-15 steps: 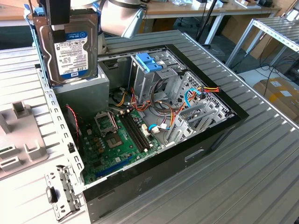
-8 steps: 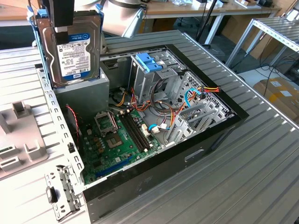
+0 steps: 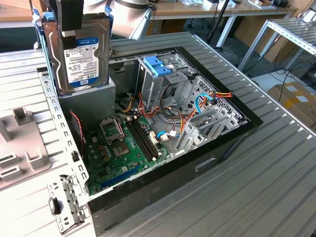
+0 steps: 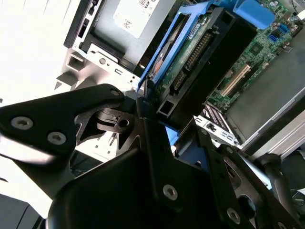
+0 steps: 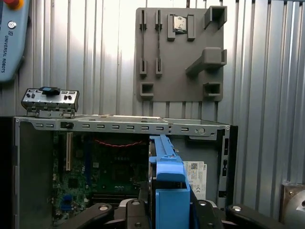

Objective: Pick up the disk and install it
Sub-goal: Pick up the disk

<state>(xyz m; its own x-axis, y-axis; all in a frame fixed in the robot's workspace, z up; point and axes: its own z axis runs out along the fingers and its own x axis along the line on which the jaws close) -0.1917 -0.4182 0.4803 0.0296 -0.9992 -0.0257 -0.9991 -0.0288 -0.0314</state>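
The hand [image 3: 69, 30] is clamped on the disk [image 3: 81, 54], its fingers closed against its front and back faces near the upper end. The disk stands upright on edge, off the worktop [image 3: 256, 187], with its white and blue label facing the exterior view; it sits over the grey power-supply box [image 3: 89, 101] at the corner of the open computer case [image 3: 173, 185] on the exterior view's left. Whether the lower edge of the disk touches that box cannot be told.

In the second wrist view the black fingers [image 4: 143, 138] grip the disk [image 4: 190, 52] from both sides; the connector end of the disk is visible, with the white sticker of the power-supply box beside it. In the first wrist view the hand [image 5: 167, 210] holds the disk above the case interior.

Inside the case, the green motherboard [image 3: 123, 148] lies flat; the grey metal cage [image 3: 158, 74] with a blue plastic clip stands well apart from the disk, toward the exterior view's right, with loose cables [image 3: 173, 116] beside it. A grey fixture plate [image 5: 181, 52] and a small metal bracket [image 5: 50, 100] lie on the worktop outside the case.
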